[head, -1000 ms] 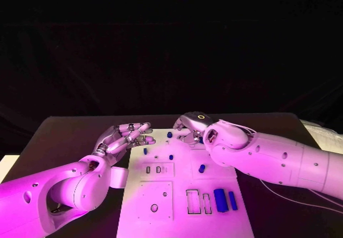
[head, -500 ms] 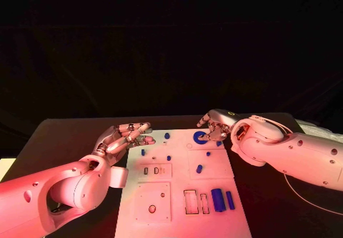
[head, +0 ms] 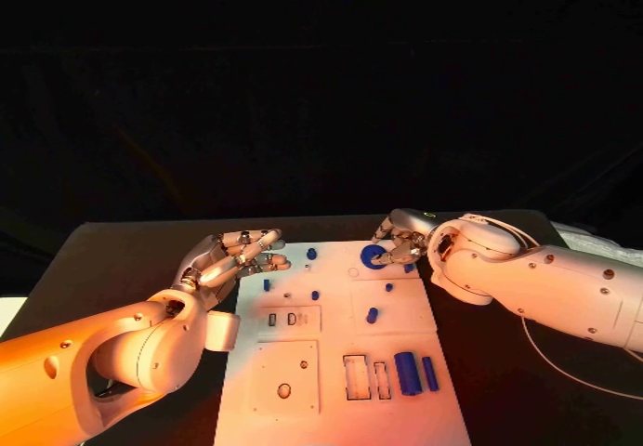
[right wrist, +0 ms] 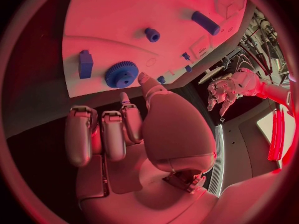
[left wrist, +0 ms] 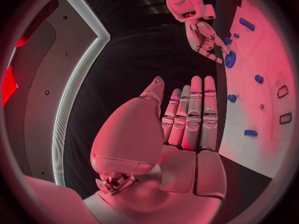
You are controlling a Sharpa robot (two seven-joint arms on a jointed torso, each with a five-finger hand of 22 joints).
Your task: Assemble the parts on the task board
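Note:
The white task board (head: 402, 334) lies lengthwise in the middle of the table. A blue gear (head: 373, 258) sits flat near its far right corner. My right hand (head: 402, 240) hovers just right of the gear with its fingers bent and nothing in them. The right wrist view shows the gear (right wrist: 121, 73) on the board (right wrist: 124, 15) just past my fingertips (right wrist: 144, 78), with a blue block (right wrist: 85, 63) beside it. My left hand (head: 239, 258) floats at the board's far left edge, fingers (left wrist: 194, 109) stretched out and empty.
Small blue pegs (head: 312, 253) dot the far half of the board. Two larger blue blocks (head: 406, 373) lie near its front right beside rectangular slots (head: 358, 378). Black table surrounds the board on both sides.
My right hand has drawn back to the right from above the board's far end, and the blue gear has come into sight there. The left hand has not moved.

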